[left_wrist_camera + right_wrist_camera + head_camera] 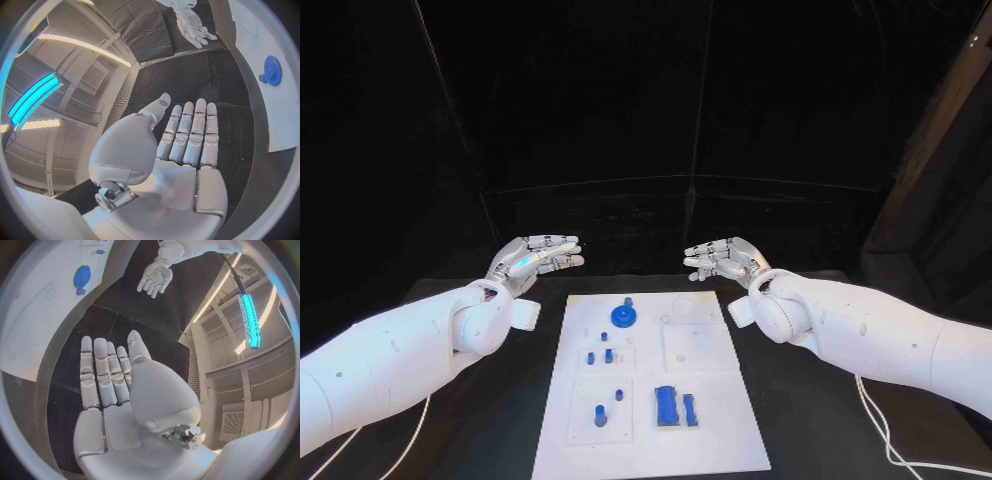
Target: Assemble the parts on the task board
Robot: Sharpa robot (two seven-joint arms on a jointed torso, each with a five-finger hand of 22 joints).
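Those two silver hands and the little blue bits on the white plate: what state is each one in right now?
left hand: open, holds nothing, above the table beside the board's far end.
right hand: open, holds nothing.
task board: flat on the table.
blue gear: on the board, untouched.
blue blocks: lying on the board, untouched.

We see a dark background behind the brightly lit task board (651, 385). Wrist pictures bend straight edges strongly. Ceiling lamps (252, 315) glow white.
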